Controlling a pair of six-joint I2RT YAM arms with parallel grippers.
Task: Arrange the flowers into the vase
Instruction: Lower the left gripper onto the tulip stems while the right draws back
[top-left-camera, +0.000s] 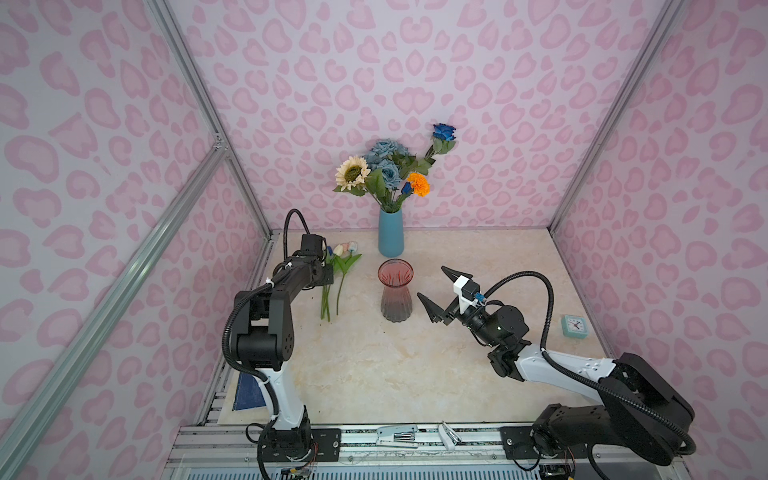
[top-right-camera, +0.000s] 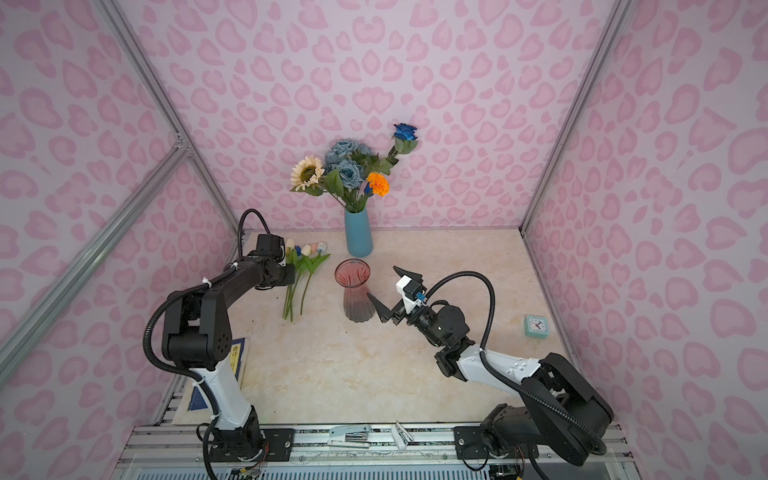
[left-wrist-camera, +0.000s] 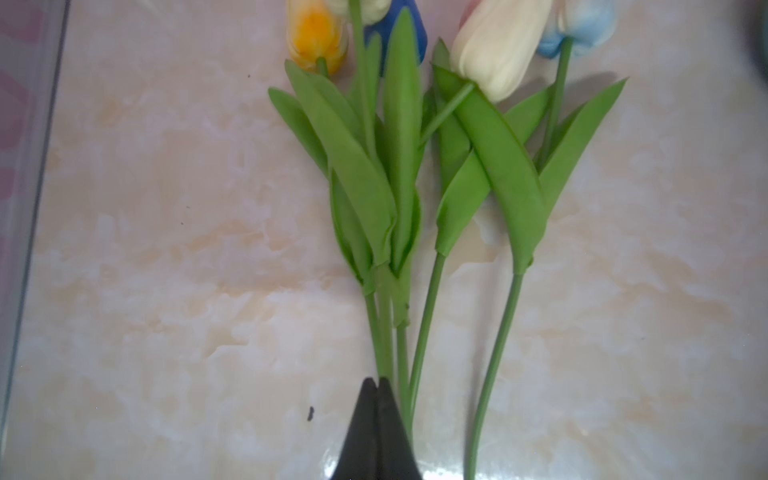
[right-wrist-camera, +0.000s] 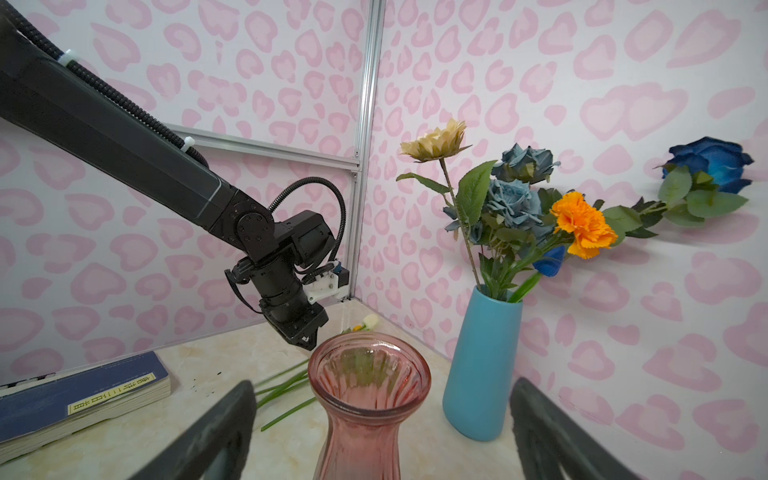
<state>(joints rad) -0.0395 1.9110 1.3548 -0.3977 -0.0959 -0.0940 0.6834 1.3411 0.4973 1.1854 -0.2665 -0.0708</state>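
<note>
On the counter, left of the pink glass vase, the tulips lie flat, stems converging. The left hand is pressed closed at the lower stems (whether one is pinched, I cannot tell). The right hand gapes wide beside the vase, empty. Assessment: light, bendy stems, soft heads; grip low on bare stem, below the leaves.

Tulip heads partly beyond the left wrist view's edge.
</note>
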